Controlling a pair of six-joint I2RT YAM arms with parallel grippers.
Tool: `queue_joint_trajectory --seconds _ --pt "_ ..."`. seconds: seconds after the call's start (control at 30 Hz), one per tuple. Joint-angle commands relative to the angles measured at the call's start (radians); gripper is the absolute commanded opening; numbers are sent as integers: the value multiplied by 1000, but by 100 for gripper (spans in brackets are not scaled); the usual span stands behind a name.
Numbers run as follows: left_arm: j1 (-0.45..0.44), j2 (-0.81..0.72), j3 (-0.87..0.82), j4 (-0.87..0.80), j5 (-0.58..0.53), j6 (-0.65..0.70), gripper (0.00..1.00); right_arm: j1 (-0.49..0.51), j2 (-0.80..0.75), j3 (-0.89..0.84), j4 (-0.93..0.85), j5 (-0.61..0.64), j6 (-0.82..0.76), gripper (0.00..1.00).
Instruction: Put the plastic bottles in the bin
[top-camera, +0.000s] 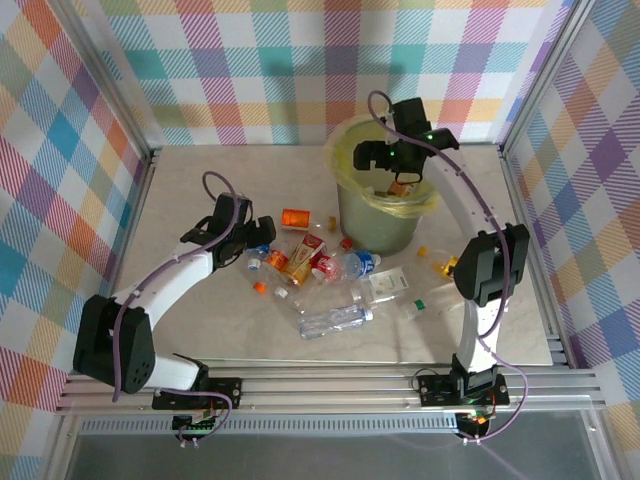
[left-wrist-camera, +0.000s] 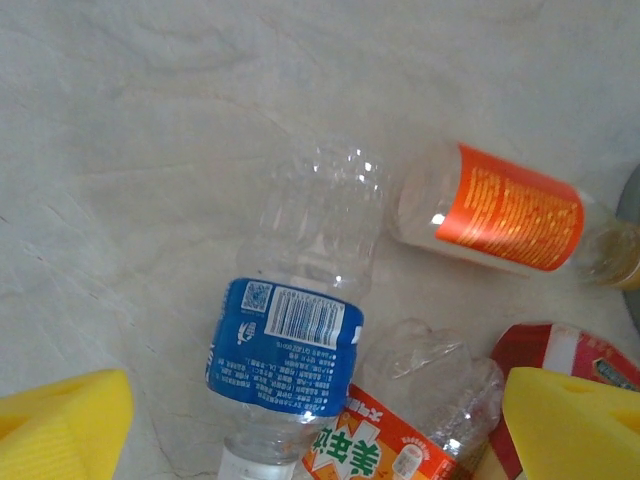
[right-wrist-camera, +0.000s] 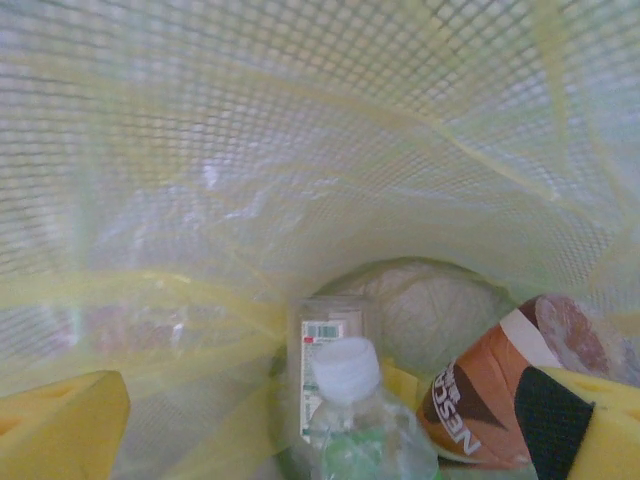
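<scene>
Several plastic bottles lie in a heap on the table left of the bin (top-camera: 380, 215), a grey-green bucket lined with a yellow bag (right-wrist-camera: 300, 150). My left gripper (top-camera: 254, 237) hovers open at the heap's left end. Between its yellow pads (left-wrist-camera: 60, 425) lies a clear bottle with a blue label (left-wrist-camera: 285, 350), and a crushed bottle with an orange label (left-wrist-camera: 400, 440) lies beside that. An orange-labelled bottle (left-wrist-camera: 510, 210) lies farther off. My right gripper (top-camera: 385, 163) is open over the bin's mouth. Below it, inside the bag, are a white-capped bottle (right-wrist-camera: 355, 405) and a brown-labelled bottle (right-wrist-camera: 480, 400).
A large clear bottle (top-camera: 335, 318) lies nearest the arms, and an orange bottle (top-camera: 296, 216) sits at the back of the heap. Some bottles still have their caps (top-camera: 260, 287) on. Metal frame rails (top-camera: 350, 378) and checked walls enclose the work area.
</scene>
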Motion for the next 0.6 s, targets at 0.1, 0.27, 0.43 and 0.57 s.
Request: queue_joint_trajectory --seconds 0.1,0.27,0.43,0.57 --pt "31 87 20 13 59 11 91 -8 -195 -32 -51 33 10 100" --pt "48 146 39 21 78 32 92 -8 -326 -162 -50 178 61 100" --pt "64 200 61 65 93 54 93 -8 -455 -285 -52 282 88 100" --pt "76 245 82 85 111 58 93 -8 -548 -360 -62 322 104 100"
